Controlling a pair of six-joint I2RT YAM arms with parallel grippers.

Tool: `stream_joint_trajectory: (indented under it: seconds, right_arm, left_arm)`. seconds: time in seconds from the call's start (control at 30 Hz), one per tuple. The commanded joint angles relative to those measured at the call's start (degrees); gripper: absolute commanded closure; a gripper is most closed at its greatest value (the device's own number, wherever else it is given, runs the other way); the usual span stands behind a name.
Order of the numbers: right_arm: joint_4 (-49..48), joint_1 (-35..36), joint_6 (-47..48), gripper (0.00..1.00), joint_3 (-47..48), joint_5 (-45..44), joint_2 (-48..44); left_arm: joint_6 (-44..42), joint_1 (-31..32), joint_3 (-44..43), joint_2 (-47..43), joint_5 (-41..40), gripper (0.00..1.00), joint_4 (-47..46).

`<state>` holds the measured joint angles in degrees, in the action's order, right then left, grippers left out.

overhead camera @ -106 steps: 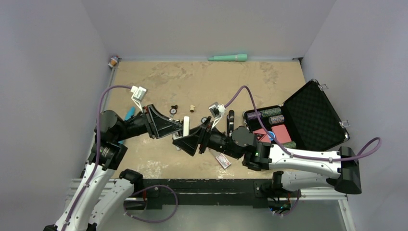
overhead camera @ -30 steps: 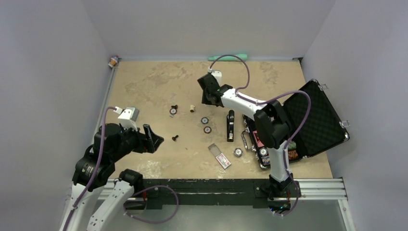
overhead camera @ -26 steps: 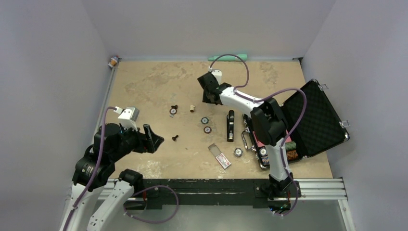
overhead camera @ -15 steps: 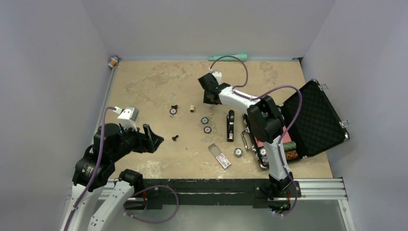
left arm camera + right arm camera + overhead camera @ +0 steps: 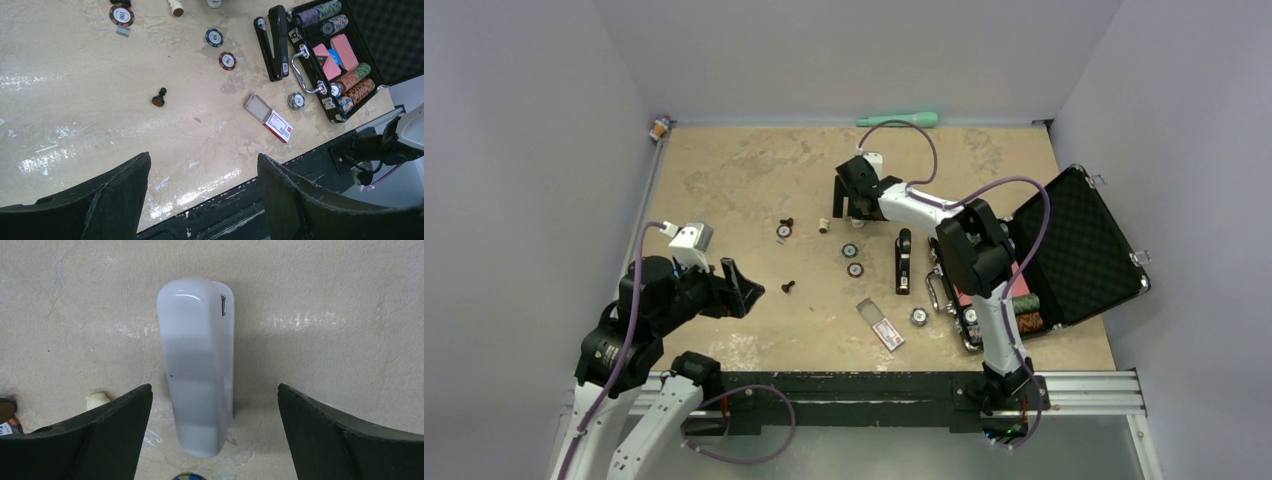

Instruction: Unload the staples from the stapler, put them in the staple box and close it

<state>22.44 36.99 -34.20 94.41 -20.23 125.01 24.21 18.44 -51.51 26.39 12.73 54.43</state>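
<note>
The stapler (image 5: 903,260) is white and rounded and lies on the table between my right gripper's jaws; it also shows in the left wrist view (image 5: 275,42). No gripper touches it. My right gripper (image 5: 849,197) is stretched out to the far middle, left of and beyond the case. In the right wrist view it is open (image 5: 212,390), its jaws wide on either side of the stapler. My left gripper (image 5: 739,290) is open and empty (image 5: 202,156), held above the near left of the table.
A red and white small box (image 5: 886,330) with its sleeve open lies near the front. Poker chips (image 5: 852,260), a black pawn (image 5: 789,287) and a cream piece (image 5: 823,226) are scattered mid-table. An open black case (image 5: 1064,230) holds chips and cards at right. A teal object (image 5: 899,119) lies at the back.
My right gripper has moved down and farther back, to the far middle, and the white stapler now shows on the table beside it. The left arm has moved lower.
</note>
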Motion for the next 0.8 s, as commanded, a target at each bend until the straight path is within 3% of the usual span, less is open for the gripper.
stream_joint_trajectory:
  seconds: [0.0, 0.33, 0.77]
  right_arm:
    - [-0.84, 0.85, 1.54, 0.01, 1.19, -0.24, -3.88]
    - [1.94, 5.03, 3.27, 0.01, 2.56, -1.85, -18.01]
    - [-7.05, 6.25, -3.06, 0.01, -30.71, -4.88, -49.55]
  left_arm:
    - [-1.53, -0.42, 0.38, 0.15, 0.78, 0.19, -2.01]
    - [-1.53, -0.42, 0.36, 0.69, 0.84, 0.19, -1.98]
    - [-0.93, -0.50, 0.24, 1.13, -1.23, 0.19, -1.35]
